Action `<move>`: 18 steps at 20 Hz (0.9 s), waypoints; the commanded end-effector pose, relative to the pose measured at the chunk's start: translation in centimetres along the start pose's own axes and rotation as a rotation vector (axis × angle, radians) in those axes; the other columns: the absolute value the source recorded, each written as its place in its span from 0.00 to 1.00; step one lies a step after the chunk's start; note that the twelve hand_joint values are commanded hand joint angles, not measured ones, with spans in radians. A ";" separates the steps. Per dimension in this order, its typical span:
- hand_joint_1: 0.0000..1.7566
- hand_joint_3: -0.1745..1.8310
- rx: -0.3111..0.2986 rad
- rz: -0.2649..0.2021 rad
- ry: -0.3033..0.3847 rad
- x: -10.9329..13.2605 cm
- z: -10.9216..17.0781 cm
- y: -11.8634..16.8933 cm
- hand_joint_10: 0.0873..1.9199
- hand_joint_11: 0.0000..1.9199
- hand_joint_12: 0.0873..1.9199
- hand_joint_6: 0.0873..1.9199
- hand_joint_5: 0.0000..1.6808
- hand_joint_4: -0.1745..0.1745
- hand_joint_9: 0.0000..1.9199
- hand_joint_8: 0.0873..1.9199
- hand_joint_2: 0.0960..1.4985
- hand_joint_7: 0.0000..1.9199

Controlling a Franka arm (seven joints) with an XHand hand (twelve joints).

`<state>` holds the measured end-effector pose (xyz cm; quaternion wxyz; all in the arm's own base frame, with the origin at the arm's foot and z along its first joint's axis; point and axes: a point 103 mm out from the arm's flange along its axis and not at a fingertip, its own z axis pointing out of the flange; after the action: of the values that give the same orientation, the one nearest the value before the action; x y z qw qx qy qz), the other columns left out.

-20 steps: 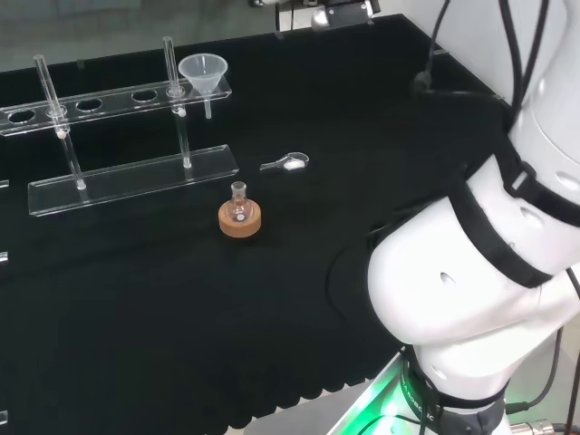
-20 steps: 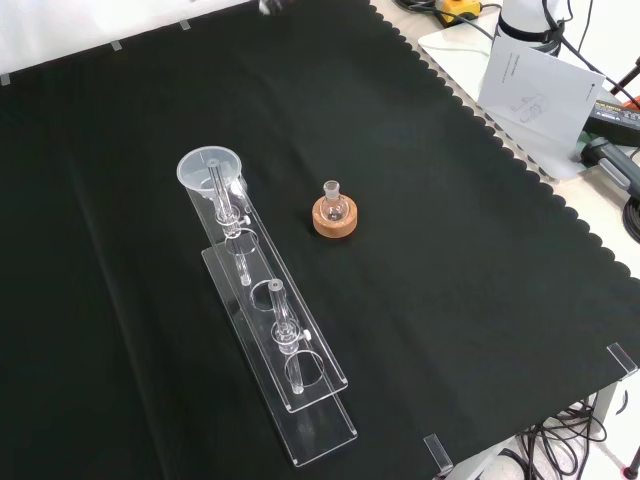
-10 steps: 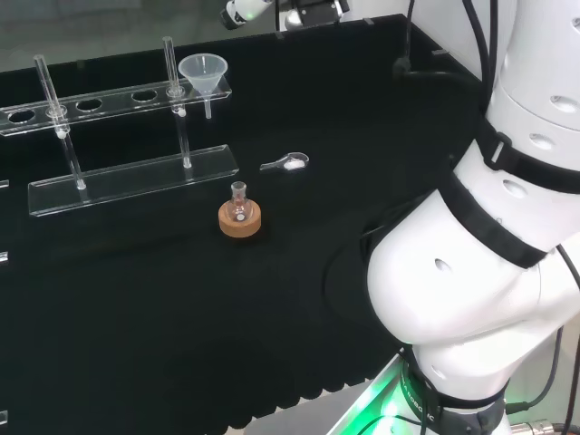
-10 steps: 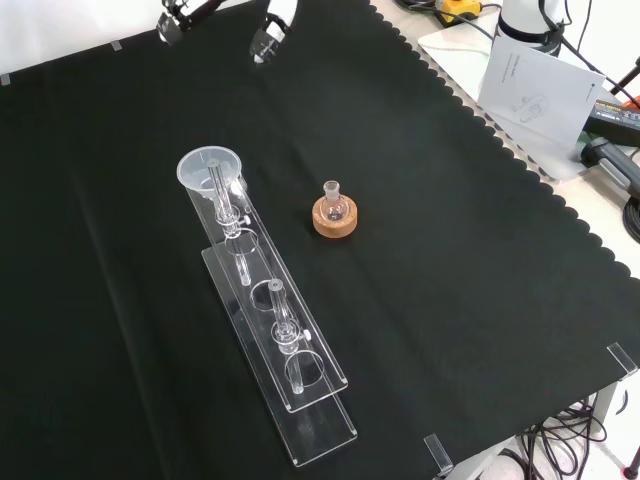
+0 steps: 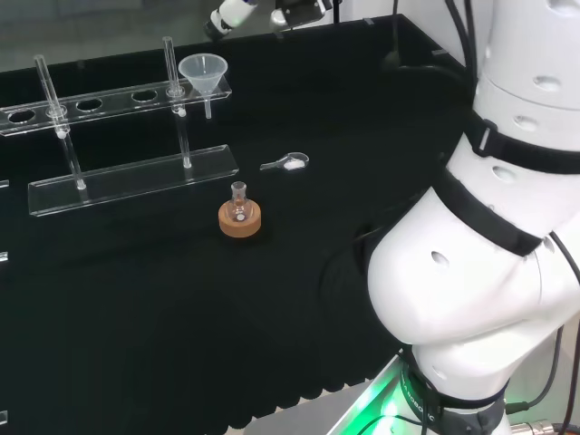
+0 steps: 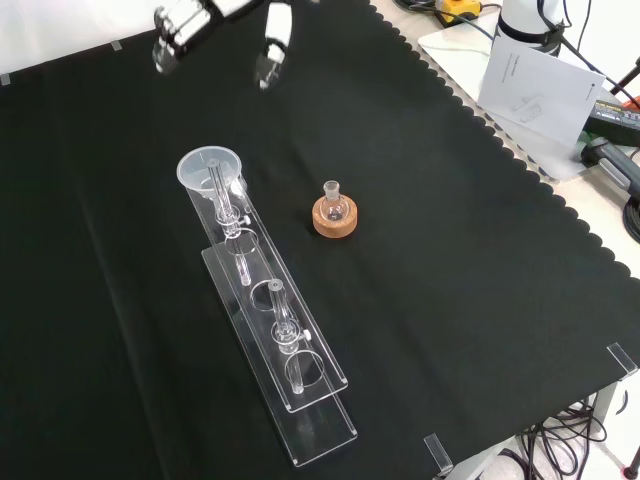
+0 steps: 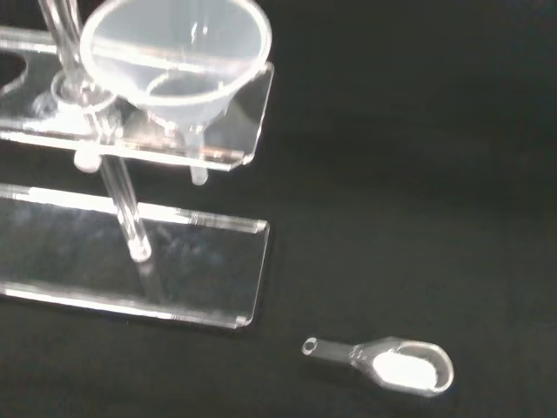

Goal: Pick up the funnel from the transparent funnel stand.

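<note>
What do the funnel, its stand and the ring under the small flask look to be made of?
Funnel: translucent, slightly milky, so probably plastic. Funnel stand: clear glossy sheet with bright polished edges, likely acrylic, though glass can't be ruled out. Ring under the flask: matte tan with a grainy look, apparently cork.

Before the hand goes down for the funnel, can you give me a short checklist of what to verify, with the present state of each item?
1. Funnel seated in the end hole of the transparent funnel stand: ok.
2. Hand free, holding nothing, its fingers straight: ok.
3. Hand apart from the funnel, not touching it: ok; in the front view it is beyond the funnel.
4. Upright rod next to the funnel may get in the fingers' way: not ok, it stands close beside it.
5. Small flask on cork ring clear of the path: ok, it stands apart from the stand.
6. Small scoop with white powder out of the way: ok.
</note>
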<state>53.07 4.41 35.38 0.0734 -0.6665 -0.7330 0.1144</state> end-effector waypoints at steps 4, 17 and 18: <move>0.26 0.21 0.123 -0.056 -0.038 3.1 3.2 3.3 0.37 0.09 0.77 0.00 0.08 0.49 0.11 0.26 0.48 0.00; 0.34 0.20 0.170 -0.036 -0.109 4.2 3.5 5.1 0.41 0.15 0.78 0.00 0.05 0.42 0.07 0.21 0.44 0.00; 0.34 0.20 0.170 -0.034 -0.111 4.1 3.5 5.3 0.41 0.15 0.77 0.00 0.05 0.42 0.07 0.21 0.44 0.00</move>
<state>56.28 8.73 30.91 0.0946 -0.6358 -0.7399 0.1986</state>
